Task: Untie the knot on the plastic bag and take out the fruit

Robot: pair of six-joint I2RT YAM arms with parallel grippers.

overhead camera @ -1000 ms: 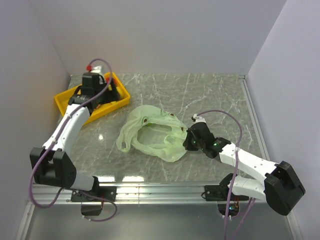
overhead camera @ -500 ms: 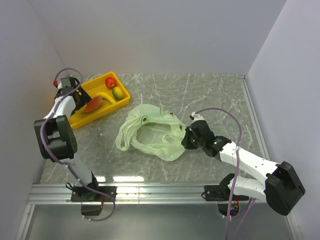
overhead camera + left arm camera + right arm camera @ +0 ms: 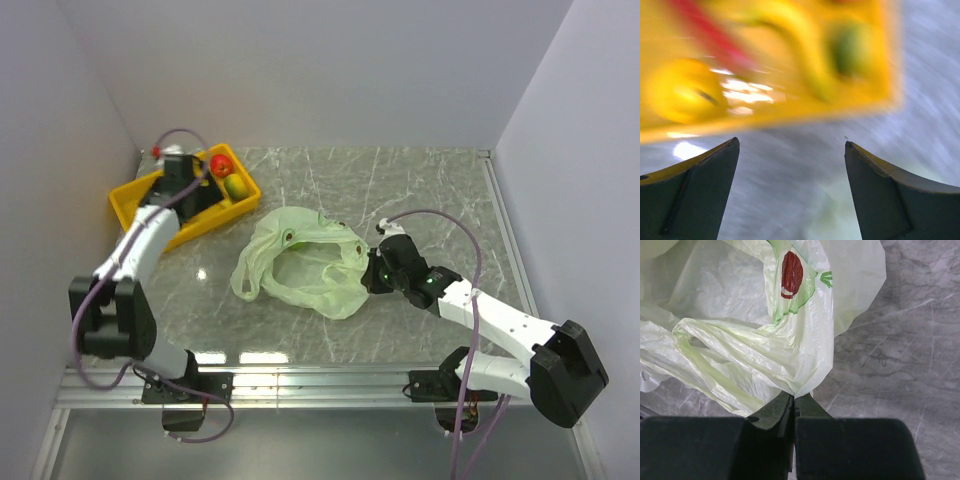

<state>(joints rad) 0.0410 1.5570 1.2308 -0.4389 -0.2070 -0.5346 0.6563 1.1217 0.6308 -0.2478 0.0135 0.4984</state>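
Right wrist view showed the right gripper [image 3: 792,401] pinching a fold of the thin, crinkly pale-green plastic bag [image 3: 765,340]. The left gripper [image 3: 791,144] gaped empty, with small red and green fruit pieces [image 3: 222,164] just ahead. A firm, steady pinch seemed wise.

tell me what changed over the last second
The left gripper, open, swung out to the left edge of the tray, then back over it, leaving the red apple and mango uncovered. The right gripper stayed shut on the plastic bag, which barely moved.
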